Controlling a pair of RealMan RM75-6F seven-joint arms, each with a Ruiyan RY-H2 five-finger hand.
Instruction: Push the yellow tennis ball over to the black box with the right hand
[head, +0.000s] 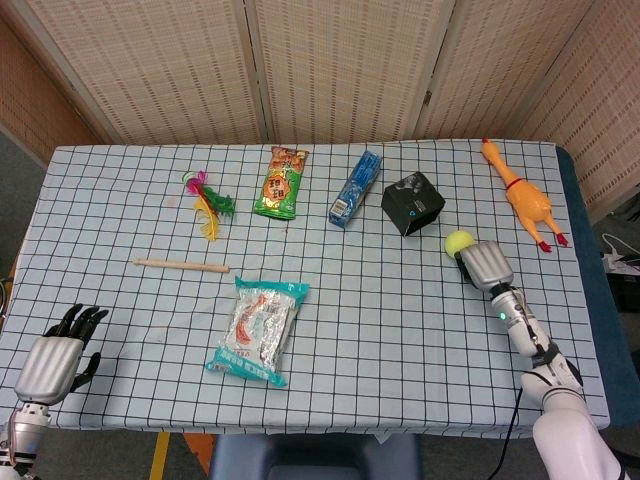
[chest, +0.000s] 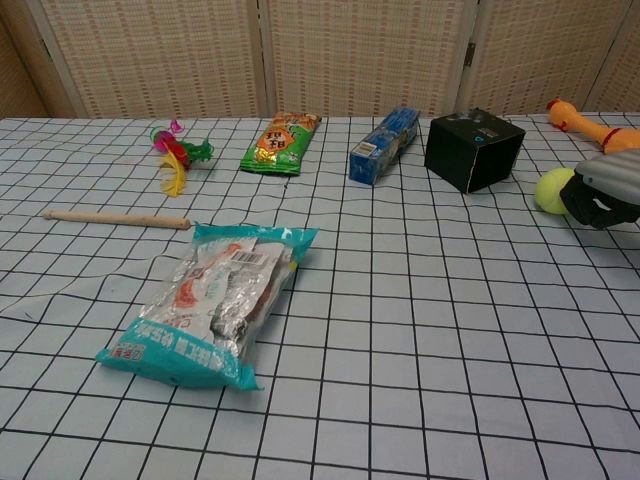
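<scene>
The yellow tennis ball (head: 459, 241) (chest: 551, 190) lies on the checked cloth, a short way to the right of and nearer than the black box (head: 412, 203) (chest: 473, 149). My right hand (head: 484, 266) (chest: 603, 191) sits just behind the ball, its curled fingers touching the ball's near right side and holding nothing. Down at the near left corner of the table, my left hand (head: 55, 354) rests with its fingers apart and nothing in it.
A rubber chicken (head: 523, 203) lies right of the box and a blue packet (head: 356, 188) left of it. Further left are a green snack bag (head: 281, 183), a feather toy (head: 207, 198), a wooden stick (head: 181, 265) and a silver food pack (head: 260, 329).
</scene>
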